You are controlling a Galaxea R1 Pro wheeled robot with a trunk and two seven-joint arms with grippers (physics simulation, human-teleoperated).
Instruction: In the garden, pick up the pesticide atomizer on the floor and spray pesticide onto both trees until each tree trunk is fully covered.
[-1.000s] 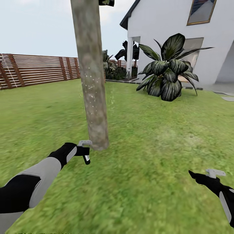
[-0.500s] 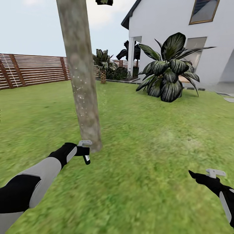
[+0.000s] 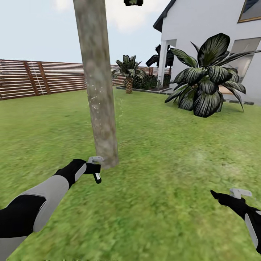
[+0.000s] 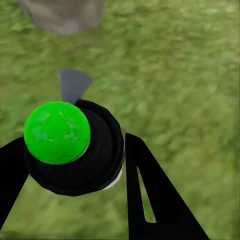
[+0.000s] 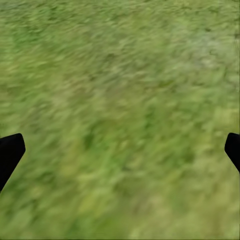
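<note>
On the lawn [image 3: 163, 188] by the base of the tree trunk [image 3: 98, 90], the left gripper [image 3: 95, 168] holds the pesticide atomizer [image 3: 96, 173], bottle hanging down, black head on top, nozzle end just beside the trunk foot. In the left wrist view the atomizer [image 4: 80, 150] sits clamped between the two black fingers [image 4: 155, 195], a bright green round spot on its black body, grey nozzle tip pointing toward the trunk base [image 4: 62, 15]. Fine pale speckles show on the trunk bark mid-height and in the air just right of it.

Right gripper [image 3: 232, 195] hangs low over grass at the right, well apart from the tree, nothing in it; the right wrist view shows its fingers [image 5: 10, 152] spread wide at the frame edges with only grass [image 5: 120, 120] between.

Versus half a second ago: the whole head view has shifted, so the camera moved. The trunk now sits further right in the frame, the white house [image 3: 210, 40] and big dark-leaved plant [image 3: 206, 87] slid right, and more of the slatted fence [image 3: 43, 78] shows, plus a small palm [image 3: 128, 72] behind. Both arms sit at the same spots in the frame as before; the left grip on the atomizer is unchanged.
</note>
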